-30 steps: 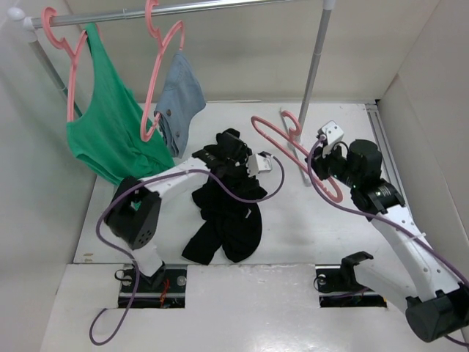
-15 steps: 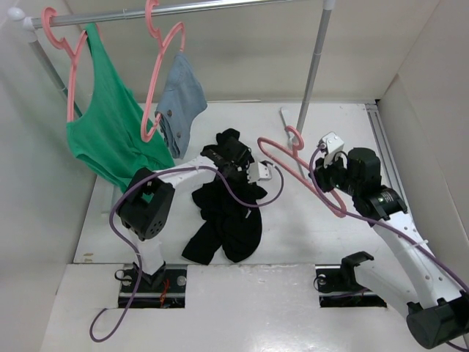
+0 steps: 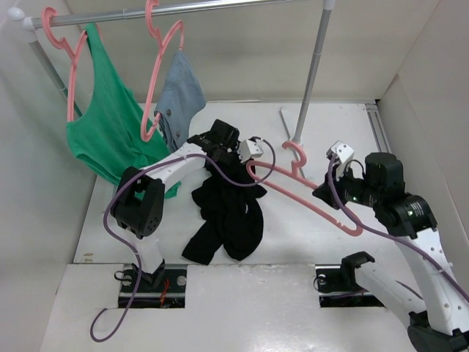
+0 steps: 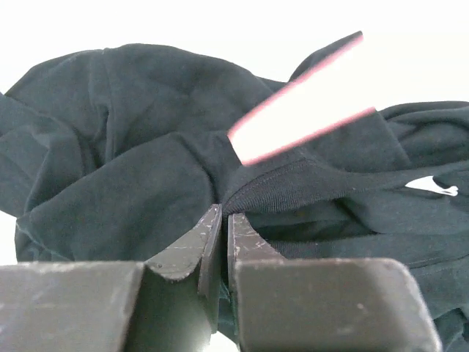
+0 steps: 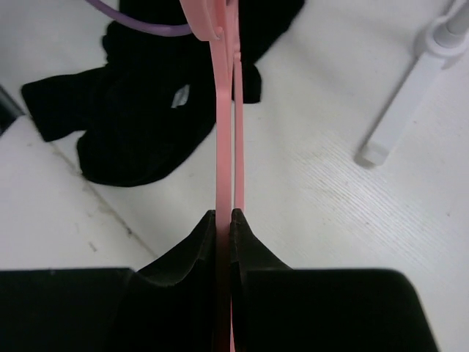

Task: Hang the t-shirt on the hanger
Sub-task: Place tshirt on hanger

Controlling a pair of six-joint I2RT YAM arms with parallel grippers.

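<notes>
From here the t-shirt [image 3: 227, 213] reads plain black, and the left wrist view catches one small white patch [image 4: 434, 185] on it. The hanger [image 5: 221, 147] is solid pink. The left fingers [image 4: 192, 251] are dark grey with pale scuffs, and the right fingers [image 5: 183, 268] look black. I see the left arm [image 3: 176, 165] and right arm [image 3: 421, 242] white with black joints, trailing purple cables [image 3: 110, 220]. Under the silver-grey rail [image 3: 183, 7], the tank top [image 3: 110, 139] is bright green and the smaller garment [image 3: 182, 95] faded grey-blue. The surface [image 3: 308, 235] is white.
</notes>
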